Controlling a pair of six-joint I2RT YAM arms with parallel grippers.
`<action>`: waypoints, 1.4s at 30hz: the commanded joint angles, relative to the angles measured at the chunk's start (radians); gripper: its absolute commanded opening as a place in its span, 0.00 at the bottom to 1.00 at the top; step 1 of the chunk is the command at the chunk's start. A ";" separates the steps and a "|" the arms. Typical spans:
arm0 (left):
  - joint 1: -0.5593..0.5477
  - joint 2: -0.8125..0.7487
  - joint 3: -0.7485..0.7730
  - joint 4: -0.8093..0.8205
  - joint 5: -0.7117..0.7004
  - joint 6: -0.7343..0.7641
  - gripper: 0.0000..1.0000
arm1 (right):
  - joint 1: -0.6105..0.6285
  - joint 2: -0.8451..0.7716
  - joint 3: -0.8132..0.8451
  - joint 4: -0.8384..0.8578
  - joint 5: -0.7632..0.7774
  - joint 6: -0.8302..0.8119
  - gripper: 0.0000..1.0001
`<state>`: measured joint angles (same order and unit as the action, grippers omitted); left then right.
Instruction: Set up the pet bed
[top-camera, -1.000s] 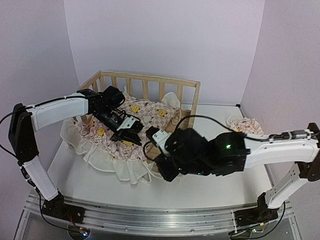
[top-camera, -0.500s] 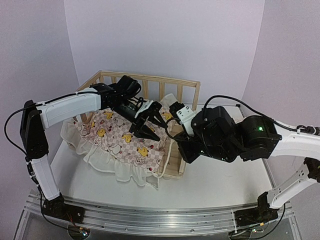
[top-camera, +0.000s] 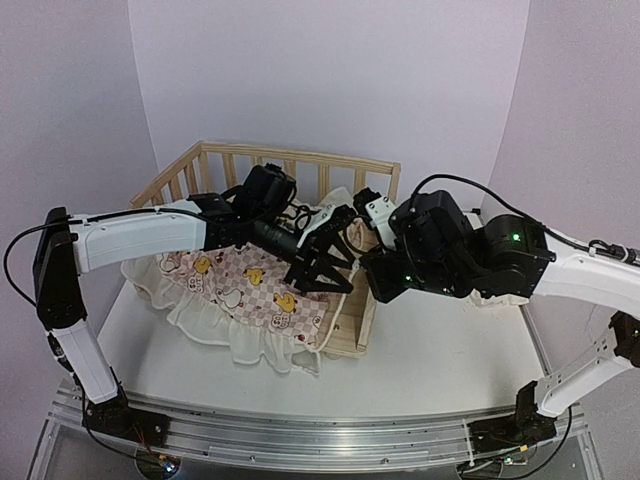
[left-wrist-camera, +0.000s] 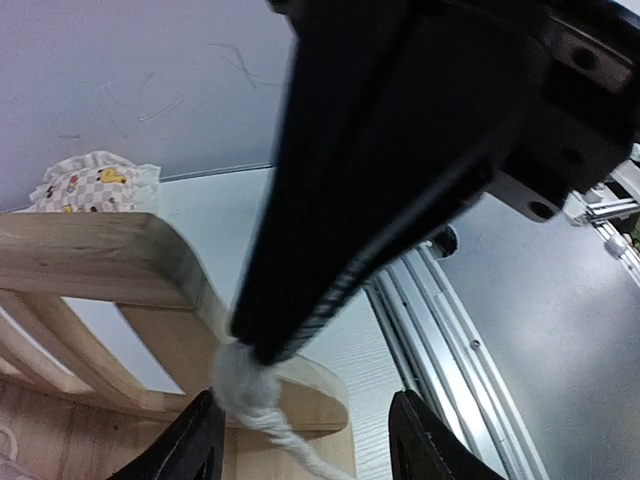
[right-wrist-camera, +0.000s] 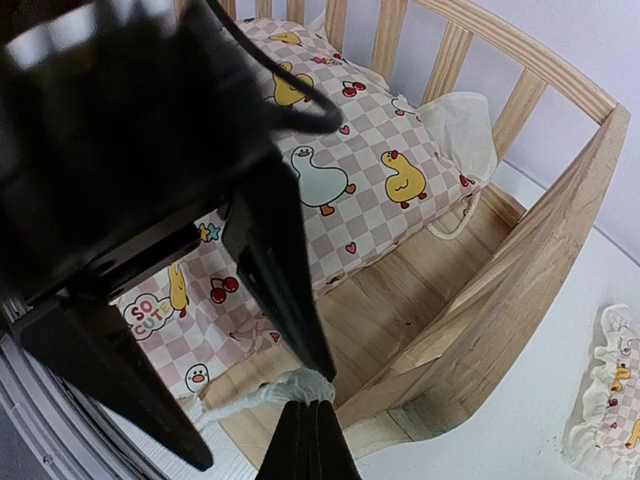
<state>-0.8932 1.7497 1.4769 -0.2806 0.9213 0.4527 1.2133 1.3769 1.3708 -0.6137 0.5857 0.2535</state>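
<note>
The pet bed (top-camera: 372, 180), a light-wood frame with slatted rails, stands at the back of the table; its plank floor (right-wrist-camera: 400, 300) shows in the right wrist view. A pink-checkered duck cushion (top-camera: 255, 285) lies in it and spills over the front edge. My right gripper (right-wrist-camera: 315, 440) is shut on the cushion's white cord (right-wrist-camera: 300, 385) at the bed's near right end. My left gripper (left-wrist-camera: 305, 445) stands open just beside that cord, fingertips (left-wrist-camera: 200, 440) apart and holding nothing. In the top view the left gripper (top-camera: 325, 262) sits right against the right arm's wrist (top-camera: 420, 250).
A small matching pillow (right-wrist-camera: 610, 400) lies on the white table (top-camera: 430, 350) right of the bed, and shows in the left wrist view as the pillow (left-wrist-camera: 90, 180). An aluminium rail (top-camera: 300, 430) runs along the near edge. Both arms crowd the bed's right end.
Both arms moved right and toward the back. The left gripper opened. The cushion was drawn further to the right, and the right gripper stayed shut on the cord.
</note>
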 joint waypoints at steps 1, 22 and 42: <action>0.011 -0.002 -0.001 0.156 -0.137 -0.212 0.49 | -0.004 -0.025 0.019 0.017 -0.012 0.013 0.00; -0.034 -0.010 -0.065 0.165 -0.076 -0.232 0.20 | -0.046 -0.061 0.006 0.025 -0.011 0.024 0.00; -0.029 0.147 0.150 0.062 -0.497 -0.100 0.00 | -0.480 -0.234 -0.162 -0.008 -0.549 0.249 0.42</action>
<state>-0.9283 1.8561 1.5359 -0.1980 0.5326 0.2418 0.8118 1.1695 1.2632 -0.6020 0.2390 0.4188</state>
